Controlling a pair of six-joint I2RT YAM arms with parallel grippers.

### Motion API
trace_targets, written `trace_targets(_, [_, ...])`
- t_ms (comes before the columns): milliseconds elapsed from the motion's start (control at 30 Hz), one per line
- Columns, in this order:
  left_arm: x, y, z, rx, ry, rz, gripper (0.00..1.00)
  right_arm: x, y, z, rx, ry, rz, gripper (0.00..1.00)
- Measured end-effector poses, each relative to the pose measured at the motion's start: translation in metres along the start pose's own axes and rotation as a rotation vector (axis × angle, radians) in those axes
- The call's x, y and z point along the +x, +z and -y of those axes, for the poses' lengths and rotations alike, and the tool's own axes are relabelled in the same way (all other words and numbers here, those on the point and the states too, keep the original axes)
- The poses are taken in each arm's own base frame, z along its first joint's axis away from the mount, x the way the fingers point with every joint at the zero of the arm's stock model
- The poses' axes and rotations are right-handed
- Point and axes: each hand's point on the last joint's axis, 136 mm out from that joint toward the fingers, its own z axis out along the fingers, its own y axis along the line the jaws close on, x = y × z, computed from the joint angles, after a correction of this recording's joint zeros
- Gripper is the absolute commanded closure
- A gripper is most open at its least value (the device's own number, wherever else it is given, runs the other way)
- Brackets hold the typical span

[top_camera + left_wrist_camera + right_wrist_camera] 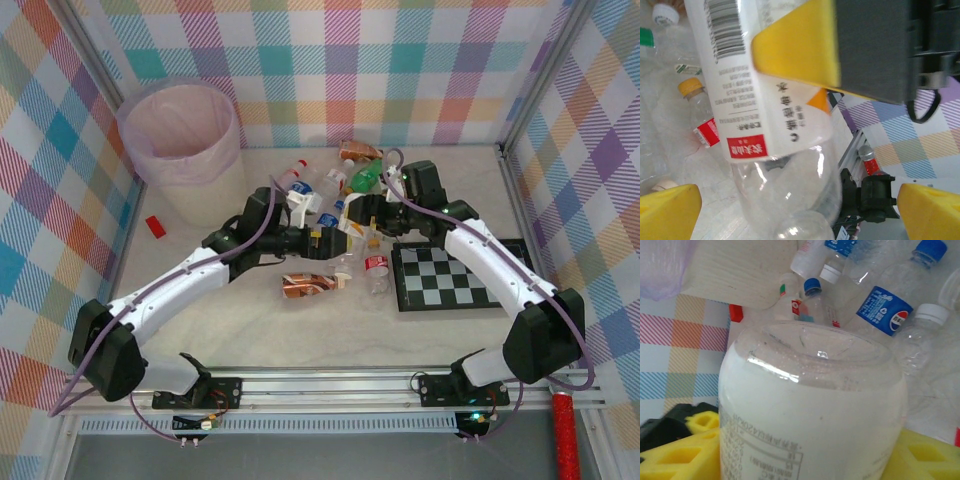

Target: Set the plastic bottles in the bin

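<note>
Starting at the near edge, we see both arms rising from their bases and reaching forward and inward, elbows bent outward, so that the two wrists meet over the middle of the pale table [250, 330]. The right gripper [810, 460] is clenched on a white-labelled bottle [810, 405], with its yellow pads, moulded with square pockets, pressed to either side of the round body. The bottle's clear, glossy, dimpled base faces its wrist camera. The left gripper [800, 215] is spread fully wide and holds nothing. Its yellow tips stand to either side of the bottle's rounded clear end with a gap on each side, and the label, carrying a barcode and a red patch, slants across that view under one pad of the other arm. From above, this held bottle hangs between the two wrists, over the table. Just nearer than the grippers lie a brown-wrapped bottle [310, 285] on its side and a red-labelled bottle [376, 270], beside the flat black-and-white checkerboard [450, 278]. Beyond the grippers the remaining bottles [320, 185] lie in a loose heap, thin, crinkled and clear, among them a green bottle [368, 178] and a blue-labelled bottle [885, 310]. A small red block [155, 227] lies to the left, and the round, translucent bin [228, 150], lined with a pinkish bag, stands at the far left corner, well apart from the held bottle.
</note>
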Motion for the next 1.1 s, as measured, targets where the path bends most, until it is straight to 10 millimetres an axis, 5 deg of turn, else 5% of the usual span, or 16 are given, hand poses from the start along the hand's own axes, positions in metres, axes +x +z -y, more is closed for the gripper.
trace_targets(167, [0.005, 0.014, -0.016, -0.039, -0.044, -0.021, 0.09, -0.005, 0.000, -0.012, -0.045, -0.005, 0.021, 0.35])
trace_targets(533, [-0.003, 0.018, -0.009, 0.000, -0.054, 0.001, 0.40, -0.010, 0.001, -0.016, -0.056, -0.019, 0.049, 0.34])
trace_targets(700, [-0.004, 0.021, -0.011, -0.001, -0.056, 0.000, 0.45, -0.012, 0.002, -0.015, -0.052, -0.019, 0.053, 0.31])
trace_targets(900, [-0.003, 0.025, -0.017, -0.016, -0.065, -0.005, 0.46, -0.012, 0.004, -0.009, -0.026, -0.003, 0.047, 0.14])
trace_targets(1100, [-0.008, 0.023, -0.026, -0.042, -0.083, 0.014, 0.48, -0.030, -0.021, 0.003, 0.021, 0.032, 0.105, 0.00])
